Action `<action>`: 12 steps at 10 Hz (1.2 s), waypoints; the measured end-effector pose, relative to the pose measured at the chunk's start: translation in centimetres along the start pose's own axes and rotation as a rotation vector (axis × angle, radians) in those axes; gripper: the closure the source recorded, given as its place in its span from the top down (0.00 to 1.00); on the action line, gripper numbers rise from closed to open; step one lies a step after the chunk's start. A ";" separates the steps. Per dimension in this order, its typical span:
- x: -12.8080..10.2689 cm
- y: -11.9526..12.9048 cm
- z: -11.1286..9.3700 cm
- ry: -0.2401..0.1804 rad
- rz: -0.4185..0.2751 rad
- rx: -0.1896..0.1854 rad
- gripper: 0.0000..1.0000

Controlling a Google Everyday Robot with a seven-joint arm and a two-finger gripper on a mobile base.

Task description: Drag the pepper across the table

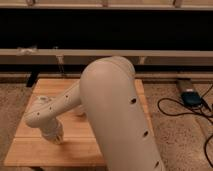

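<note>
One arm fills about a quarter of the camera view, its broad white upper link [125, 115] hiding the middle and right of the table [30, 150]. The gripper [54, 137] sits low over the left front of the planked top, at the end of the bent forearm. Its fingers are drawn fully together; nothing can be seen held between them, though the wrist body covers their tips, so whether they press on anything beneath cannot be told.

The pepper is not visible at this moment. It may lie under the fingers or behind the arm; which of these cannot be said.

As a judgement from the task alone: a small chili-shaped thing should be light and offer little resistance, so it will likely slide easily on smooth planks. Its tapered, rounded form means it may roll or swing away if pushed off centre. Pressing down on its thicker middle, with the closed fingertips directly above it, looks a safer hold than touching the thin tip. Too much downward force could squash it if it is soft.

A dark cable [172, 106] lies on the floor, well to the right of the fingers.
</note>
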 end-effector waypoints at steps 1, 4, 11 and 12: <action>0.7 -0.8 0.0 0.002 0.023 0.002 0.00; 2.2 -2.0 0.0 0.000 0.075 0.005 0.00; 7.1 -4.1 0.0 -0.015 0.200 -0.012 0.29; 8.0 -4.5 0.0 -0.017 0.222 -0.013 0.39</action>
